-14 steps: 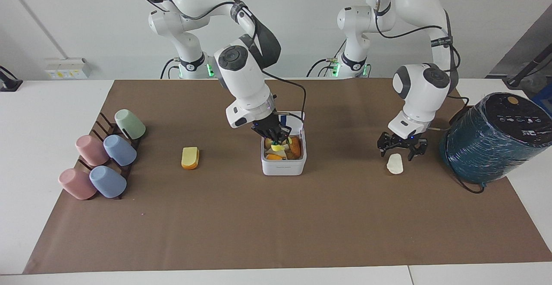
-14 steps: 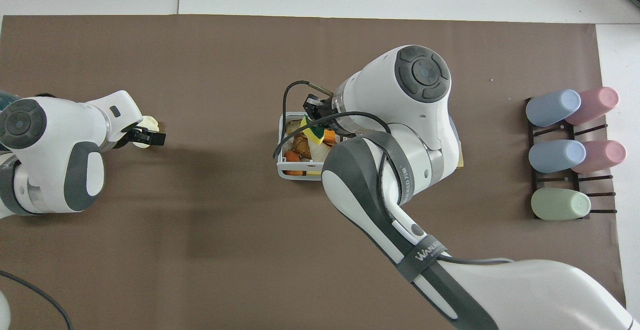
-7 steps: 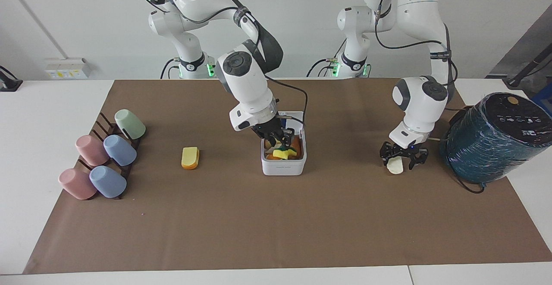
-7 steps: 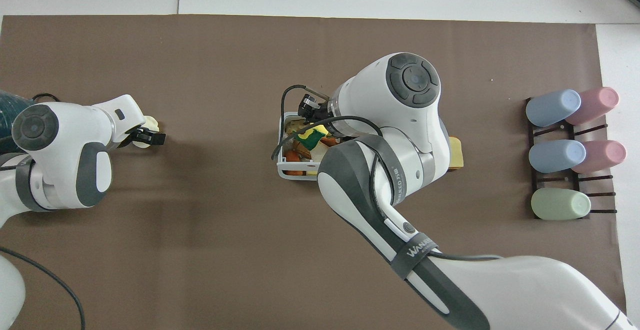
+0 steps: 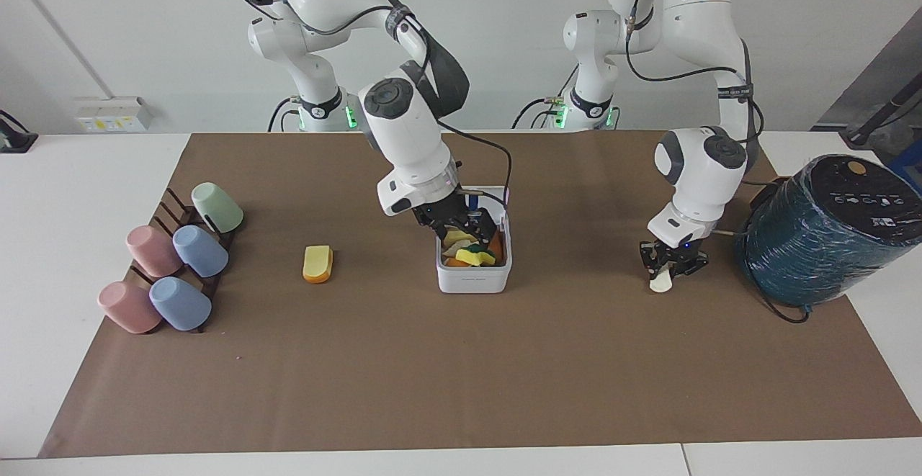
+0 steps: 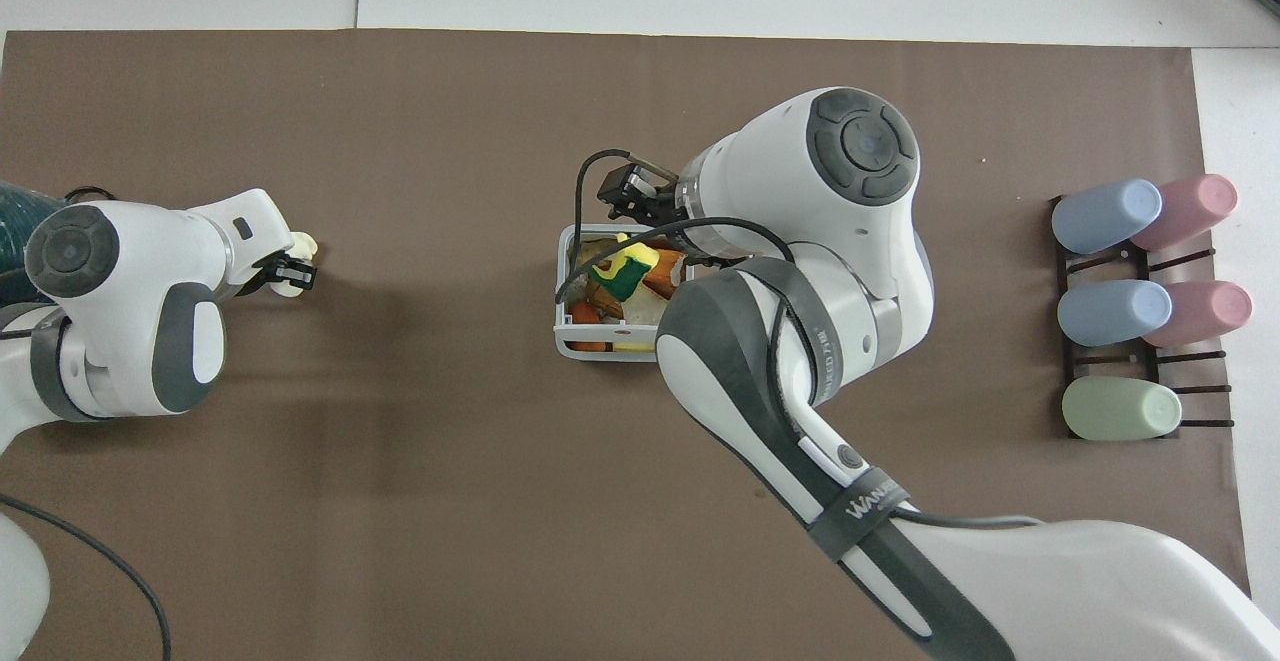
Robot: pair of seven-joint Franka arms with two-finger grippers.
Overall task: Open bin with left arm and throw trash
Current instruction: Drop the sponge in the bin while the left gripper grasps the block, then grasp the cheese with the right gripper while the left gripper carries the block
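A: Left gripper (image 5: 667,268)? Bin (image 5: 473,276)?
B: Closing on white oval lump (image 5: 660,283), on the worktop (image 5: 504,368). Right gripper (image 5: 461,225) spread over open bin, green-and-yellow sponge (image 5: 475,255) beneath.

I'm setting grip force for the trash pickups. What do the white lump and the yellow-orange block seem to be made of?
White lump: probably soft foam or clay, matte, rounded.
Yellow-orange block: likely sponge foam, matte, two colour layers, rounded corners.
Both hard to confirm by sight.

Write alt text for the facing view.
The right hand is open over a full white bin, a green-and-yellow sponge on top. The left hand is closing on a white lump. A yellow block lies on the brown mat.
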